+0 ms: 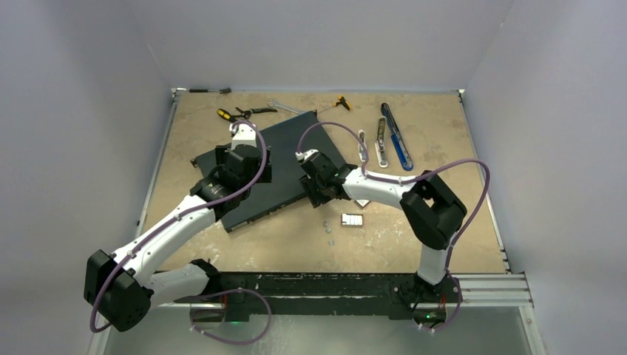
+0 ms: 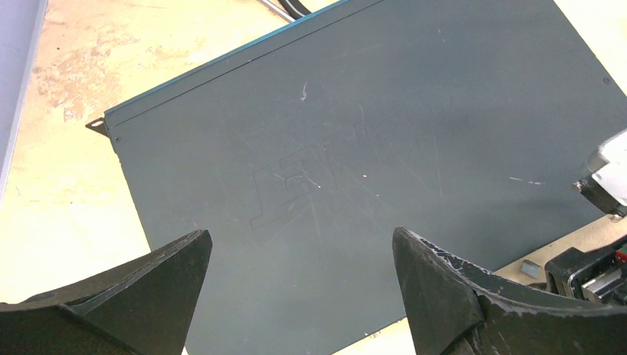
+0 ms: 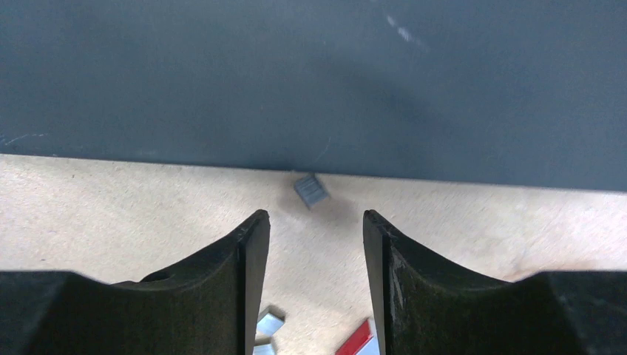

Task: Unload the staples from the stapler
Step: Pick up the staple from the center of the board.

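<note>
Staples (image 3: 311,190) lie just off the dark panel (image 3: 296,74) edge; both arms' jaws spread.

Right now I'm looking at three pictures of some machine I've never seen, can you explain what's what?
It is a robot: two arms bolted at the near edge of a table. The wide picture looks down from above and behind. The other two come from a camera on each wrist, so the black wedges at the bottom are that arm's own fingers. The left gripper and the right gripper are both open and hold nothing. On the table lies a flat dark panel. Off its edge sits a small grey block of staples, ahead of the right gripper. A small box lies nearby, and a screwdriver and other hand tools line the far edge.
</note>
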`<control>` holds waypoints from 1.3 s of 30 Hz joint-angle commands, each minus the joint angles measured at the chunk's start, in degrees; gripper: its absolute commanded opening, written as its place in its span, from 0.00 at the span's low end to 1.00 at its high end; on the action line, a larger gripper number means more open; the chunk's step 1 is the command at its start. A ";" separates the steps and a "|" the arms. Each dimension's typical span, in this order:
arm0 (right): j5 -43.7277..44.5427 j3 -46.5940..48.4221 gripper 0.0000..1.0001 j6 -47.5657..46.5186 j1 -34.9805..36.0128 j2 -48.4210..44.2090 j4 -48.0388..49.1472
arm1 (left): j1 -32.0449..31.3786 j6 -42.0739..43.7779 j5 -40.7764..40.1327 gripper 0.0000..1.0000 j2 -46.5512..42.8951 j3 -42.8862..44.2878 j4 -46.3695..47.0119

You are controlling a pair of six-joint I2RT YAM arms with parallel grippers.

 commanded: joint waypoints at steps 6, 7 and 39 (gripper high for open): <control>-7.45 2.51 0.46 -11.62 -2.26 2.25 1.85 | 0.63 0.56 0.28 0.91 -0.95 0.89 1.24; -8.34 2.44 0.45 -12.10 -2.57 2.40 1.94 | 0.63 0.58 0.34 0.91 -0.94 0.85 1.30; -13.44 1.17 0.16 -11.19 -3.86 1.75 2.44 | 1.33 0.56 1.07 0.90 -0.56 0.85 1.50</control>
